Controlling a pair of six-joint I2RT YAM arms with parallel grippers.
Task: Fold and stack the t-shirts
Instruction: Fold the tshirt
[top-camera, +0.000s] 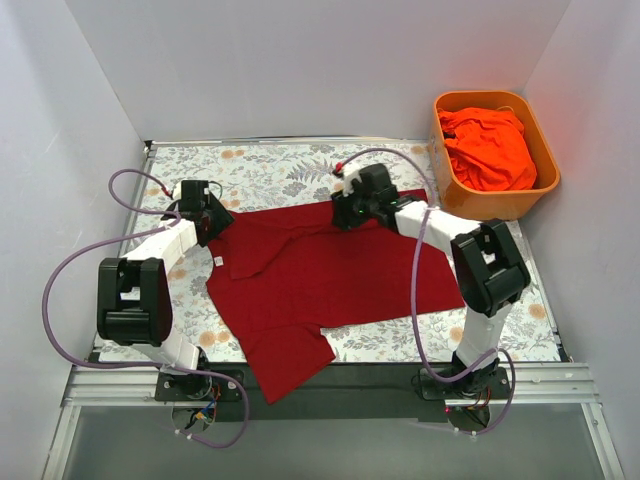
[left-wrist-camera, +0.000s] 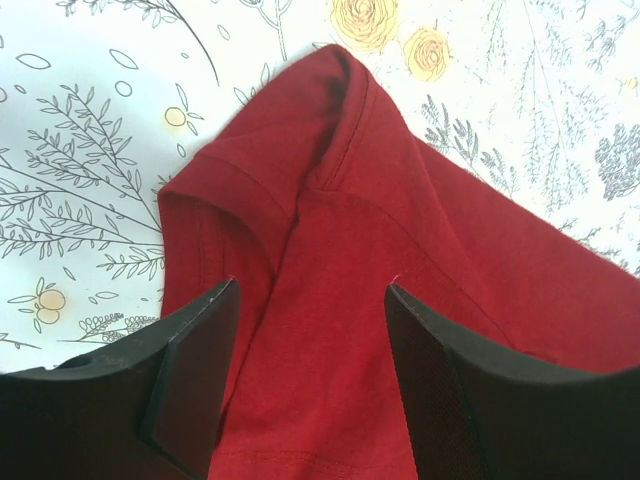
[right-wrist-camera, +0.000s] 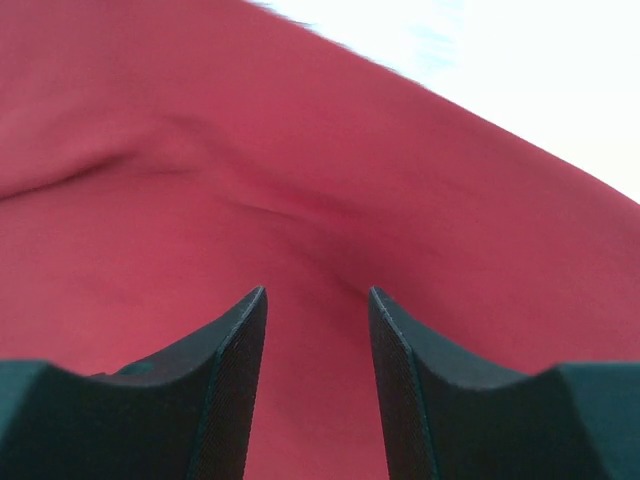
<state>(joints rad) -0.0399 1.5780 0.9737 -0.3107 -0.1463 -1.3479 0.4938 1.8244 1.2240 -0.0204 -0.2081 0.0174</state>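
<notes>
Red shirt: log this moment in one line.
red shirt spread on table | left gripper open, over its left end | right gripper open, at its far edge | orange shirt in tub

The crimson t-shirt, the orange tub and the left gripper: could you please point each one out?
crimson t-shirt (top-camera: 330, 270), top external view, middle of its body.
orange tub (top-camera: 495, 206), top external view, its near outer wall.
left gripper (left-wrist-camera: 310, 286), left wrist view, midway between its open fingertips.

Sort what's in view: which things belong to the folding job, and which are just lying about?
Job: red shirt, spread on the table; orange shirt, bunched in the tub.
Just there: tub; table.
</notes>
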